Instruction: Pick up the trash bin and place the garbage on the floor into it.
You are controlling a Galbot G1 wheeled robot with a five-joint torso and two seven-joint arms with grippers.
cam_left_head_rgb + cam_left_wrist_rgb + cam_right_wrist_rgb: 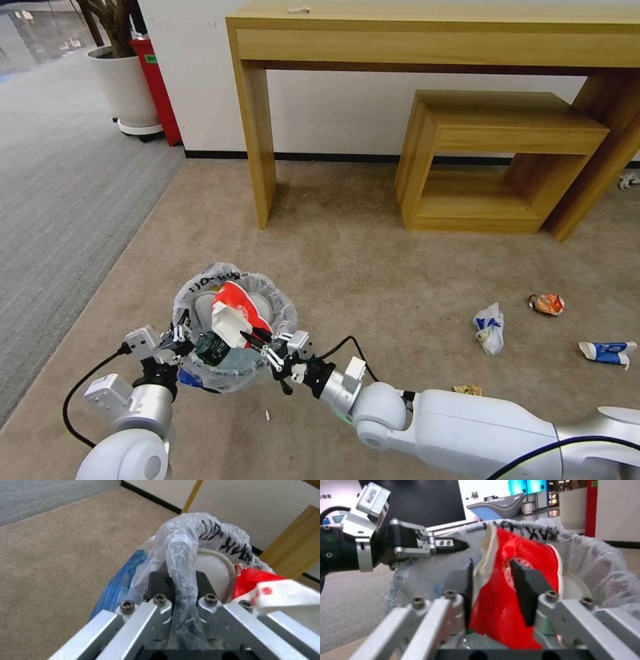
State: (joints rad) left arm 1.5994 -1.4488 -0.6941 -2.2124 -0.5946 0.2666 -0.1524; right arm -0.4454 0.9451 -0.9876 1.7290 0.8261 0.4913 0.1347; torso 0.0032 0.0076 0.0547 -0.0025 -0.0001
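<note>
My left gripper [179,331] is clamped on the rim of the small round light-coloured trash bin lined with a clear printed plastic bag [283,308], holding it off the beige short-pile carpet floor [347,267], at 7 o'clock in the head view. My right gripper [257,341] reaches in from 3 o'clock of the bin, jaws parted around the flattened red-and-white paper cup [233,313]; grip not certain. A white slipper [213,570] lies inside the bin. Garbage on the floor at 3–4 o'clock: white-blue crumpled wrapper [490,327], orange snack packet [548,304], blue-white carton [608,351], small tan scrap [467,389].
</note>
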